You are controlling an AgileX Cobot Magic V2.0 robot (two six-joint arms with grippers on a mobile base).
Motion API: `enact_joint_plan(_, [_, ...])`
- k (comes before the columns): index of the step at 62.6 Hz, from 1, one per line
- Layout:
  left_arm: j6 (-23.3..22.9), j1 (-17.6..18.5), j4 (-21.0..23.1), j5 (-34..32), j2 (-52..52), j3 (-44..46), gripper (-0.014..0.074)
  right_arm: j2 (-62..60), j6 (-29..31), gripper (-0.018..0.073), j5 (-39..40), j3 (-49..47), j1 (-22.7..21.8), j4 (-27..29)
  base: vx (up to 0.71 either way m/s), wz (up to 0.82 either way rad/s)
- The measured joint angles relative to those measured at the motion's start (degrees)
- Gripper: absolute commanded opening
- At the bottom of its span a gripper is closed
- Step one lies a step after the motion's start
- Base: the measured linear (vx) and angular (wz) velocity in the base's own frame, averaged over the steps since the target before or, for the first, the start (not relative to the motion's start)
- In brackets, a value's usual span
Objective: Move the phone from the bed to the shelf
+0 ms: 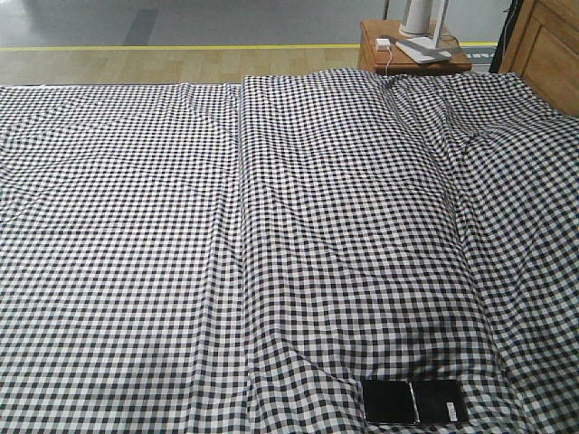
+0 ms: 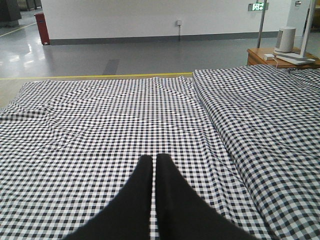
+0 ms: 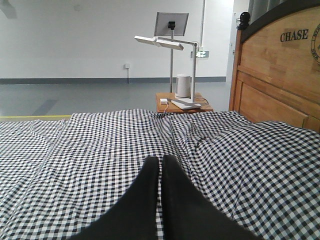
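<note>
The left gripper (image 2: 154,159) has its two black fingers pressed together with only a hairline seam between them and nothing held. It points level over the bed (image 2: 100,125) from the bottom centre of the left wrist view. The right gripper (image 3: 161,161) is likewise closed and empty, and reaches out flat above the checked sheet at the bottom centre of its own view. Neither touches the phone (image 1: 414,401), which shows only in the front view, lying flat on the sheet at the lower right, close to the bottom edge. It is a slim, glossy black rectangle, set lengthwise across the frame, with a crease down its middle and a small white sticker on the right half. Farther off, a wooden headboard (image 3: 280,75) fills the right of the right wrist view, and a brown bedside table (image 3: 182,104) with a white lamp (image 3: 165,42) stands behind the bed.
</note>
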State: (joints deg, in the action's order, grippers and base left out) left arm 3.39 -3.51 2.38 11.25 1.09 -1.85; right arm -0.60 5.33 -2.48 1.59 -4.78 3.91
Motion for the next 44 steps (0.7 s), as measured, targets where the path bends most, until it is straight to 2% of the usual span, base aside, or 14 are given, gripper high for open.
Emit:
enact_joint_plan(13, [0.0, 0.0, 0.0, 0.0, 0.0, 0.0, 0.0001, 0.0, 0.0, -0.0005, 2.5, 0.0, 0.0, 0.0, 0.0, 0.0])
enact_joint_plan(18, [0.0, 0.0, 0.0, 0.0, 0.0, 0.0, 0.0001, 0.0, 0.0, -0.0005, 7.3, 0.0, 0.0, 0.0, 0.0, 0.0])
enact_joint_plan(31, [0.0, 0.0, 0.0, 0.0, 0.0, 0.0, 0.0001, 0.0, 0.0, -0.0005, 26.4, -0.4, 0.0, 0.0, 0.0, 0.0])
enact_joint_plan(44, [0.0, 0.0, 0.0, 0.0, 0.0, 0.0, 0.0001, 0.1, 0.1, -0.0005, 27.7, -12.7, 0.0, 0.1, 0.0, 0.0])
